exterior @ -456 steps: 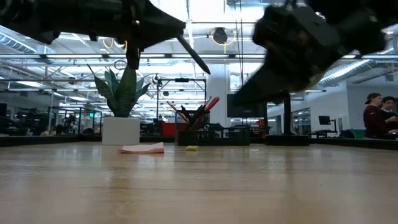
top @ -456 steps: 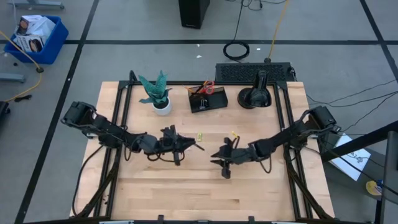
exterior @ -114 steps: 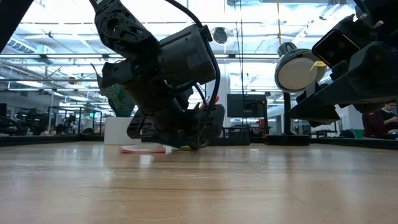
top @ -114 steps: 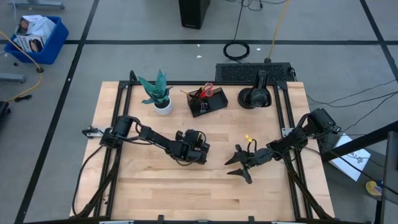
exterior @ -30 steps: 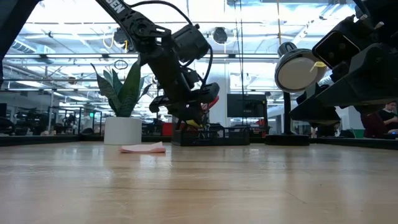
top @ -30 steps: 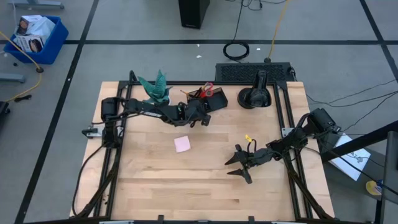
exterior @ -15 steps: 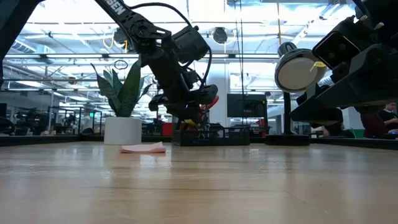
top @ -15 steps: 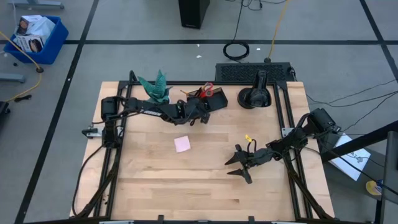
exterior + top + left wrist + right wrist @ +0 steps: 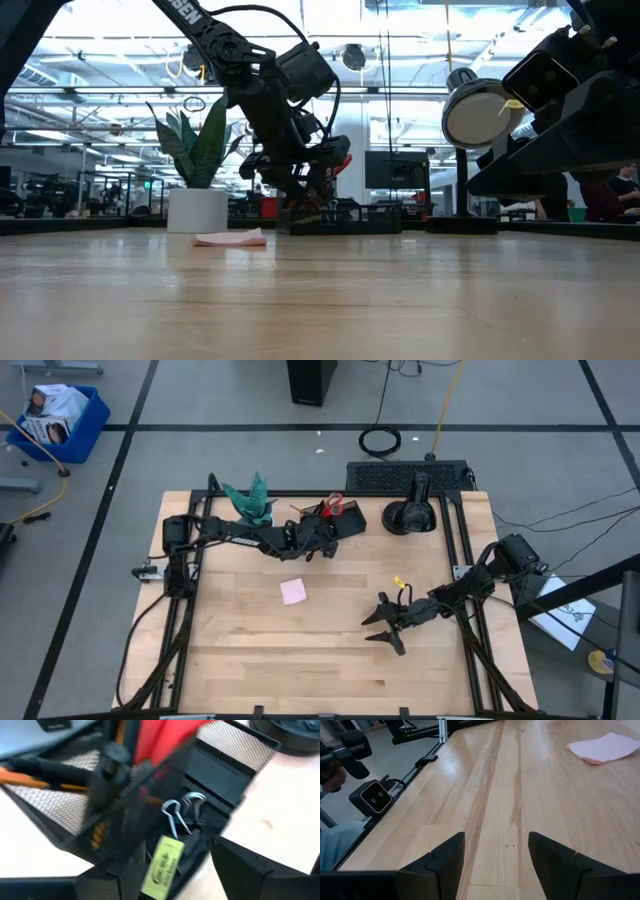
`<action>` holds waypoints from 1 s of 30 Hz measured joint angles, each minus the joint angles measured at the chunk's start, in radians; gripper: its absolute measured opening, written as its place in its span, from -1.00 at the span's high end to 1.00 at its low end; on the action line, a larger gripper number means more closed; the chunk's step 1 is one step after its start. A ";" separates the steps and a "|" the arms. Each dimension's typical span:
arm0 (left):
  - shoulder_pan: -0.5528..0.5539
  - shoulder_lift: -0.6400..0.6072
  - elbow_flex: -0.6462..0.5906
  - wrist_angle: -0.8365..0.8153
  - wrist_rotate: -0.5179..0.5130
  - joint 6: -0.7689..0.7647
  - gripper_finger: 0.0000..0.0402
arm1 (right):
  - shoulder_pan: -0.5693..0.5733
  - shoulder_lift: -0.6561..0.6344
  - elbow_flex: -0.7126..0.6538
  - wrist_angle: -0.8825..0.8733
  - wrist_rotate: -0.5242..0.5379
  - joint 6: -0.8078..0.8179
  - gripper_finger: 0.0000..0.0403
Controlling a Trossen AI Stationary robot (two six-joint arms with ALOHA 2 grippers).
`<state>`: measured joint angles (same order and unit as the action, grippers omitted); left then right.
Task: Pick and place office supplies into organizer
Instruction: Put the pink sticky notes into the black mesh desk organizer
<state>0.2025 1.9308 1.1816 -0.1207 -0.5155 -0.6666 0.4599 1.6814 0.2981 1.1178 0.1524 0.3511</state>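
Note:
The organizer is a dark mesh box at the table's far middle. In it stand red-handled scissors, black pens and an orange pencil. Its low front compartment holds black clips with wire handles and a small yellow piece. My left gripper hangs open over that compartment, slanting down, a finger on either side of the yellow piece without touching it. A pink sticky-note pad lies flat on the table's middle. My right gripper waits open and empty at the right, near the table.
A teal plant in a white pot stands left of the organizer, just behind my left arm. A black round domed object stands to the organizer's right. Bare wood lies around the pad and toward the near edge.
My left gripper has moved over the organizer and opened. The yellow piece that hung at its fingertips has dropped into the front compartment.

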 joint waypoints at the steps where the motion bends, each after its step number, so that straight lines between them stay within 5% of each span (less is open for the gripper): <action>1: -0.003 -0.002 0.000 -0.001 0.017 0.000 -0.15 | 0.000 0.000 0.000 0.000 0.000 0.000 -0.04; 8: -0.120 -0.054 -0.002 -0.097 0.034 -0.070 -0.17 | 0.000 -0.001 0.000 -0.011 0.000 -0.004 -0.04; 15: -0.409 -0.111 -0.001 -0.264 -0.198 -0.453 -0.06 | 0.004 -0.001 0.000 -0.035 0.000 -0.004 -0.04; 19: -0.577 -0.113 0.001 -0.225 -0.338 -0.564 -0.09 | 0.013 -0.001 0.001 -0.058 0.000 0.011 -0.04; 23: -0.666 -0.112 0.000 -0.260 -0.369 -0.693 -0.27 | 0.028 -0.001 0.001 -0.060 0.000 0.085 -0.04; 30: -0.739 -0.112 0.000 -0.445 -0.316 -0.949 -0.89 | 0.053 0.000 0.000 -0.017 0.005 0.128 -0.04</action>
<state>-0.5366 1.8187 1.1815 -0.5656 -0.8311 -1.6157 0.5129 1.6810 0.2981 1.1004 0.1574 0.4787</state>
